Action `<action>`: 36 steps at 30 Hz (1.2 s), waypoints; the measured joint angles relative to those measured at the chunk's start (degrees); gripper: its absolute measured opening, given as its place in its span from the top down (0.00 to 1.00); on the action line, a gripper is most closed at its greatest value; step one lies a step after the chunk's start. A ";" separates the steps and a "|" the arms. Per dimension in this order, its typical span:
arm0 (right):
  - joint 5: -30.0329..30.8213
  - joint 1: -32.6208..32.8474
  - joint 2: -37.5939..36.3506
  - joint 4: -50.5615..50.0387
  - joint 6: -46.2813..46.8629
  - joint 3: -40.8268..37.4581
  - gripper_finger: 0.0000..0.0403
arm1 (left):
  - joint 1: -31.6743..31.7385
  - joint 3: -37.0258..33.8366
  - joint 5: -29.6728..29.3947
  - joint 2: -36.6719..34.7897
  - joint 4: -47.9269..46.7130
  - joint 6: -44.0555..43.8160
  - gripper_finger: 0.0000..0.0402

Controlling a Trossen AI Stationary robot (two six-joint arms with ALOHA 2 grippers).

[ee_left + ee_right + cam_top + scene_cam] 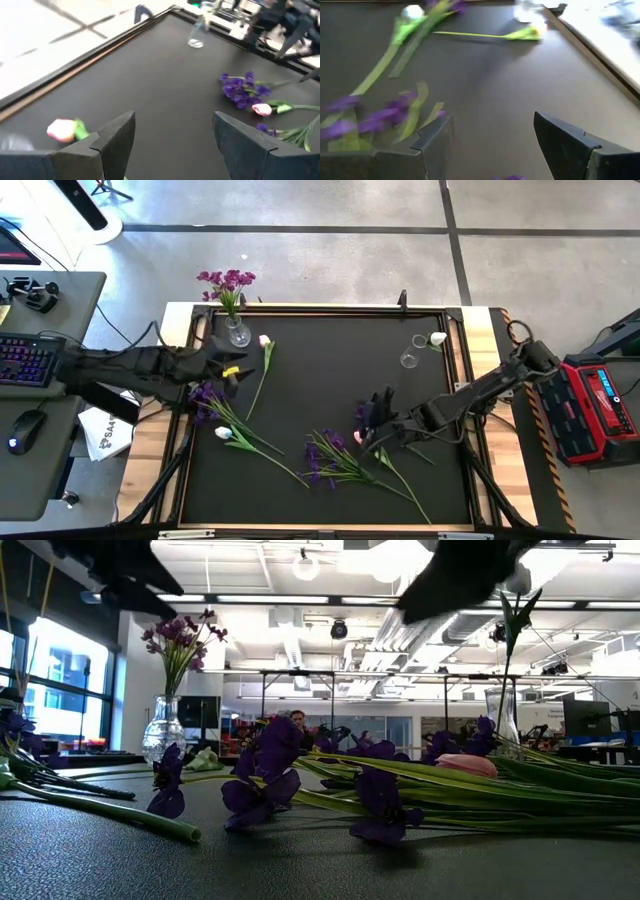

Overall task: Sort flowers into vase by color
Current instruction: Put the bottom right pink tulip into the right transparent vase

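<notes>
Flowers (335, 460) strewn on mat, purple-filled vase (238, 332), vase with white tulip

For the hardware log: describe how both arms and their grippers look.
Both are dark, jointed arms. The left gripper ends in two flat, dark grey, angular fingers with stepped edges; a yellow patch shows near it from above. The right gripper has matching dark angular fingers.

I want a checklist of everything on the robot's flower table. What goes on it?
Surface: black mat in a wooden frame.
Job's things: purple flowers stand in the left vase; the right vase has a white bud in it; loose flowers lie on the mat.
Clutter: nothing seen.
Grippers: left gripper and right gripper, jaws open, holding nothing.
Cables: black cable at the right edge.
Surroundings: keyboard, mouse, red case.
</notes>
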 joint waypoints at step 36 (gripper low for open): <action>-26.44 12.76 15.92 -32.96 51.19 10.57 0.36 | -9.24 -17.38 -23.32 11.68 31.62 8.35 0.37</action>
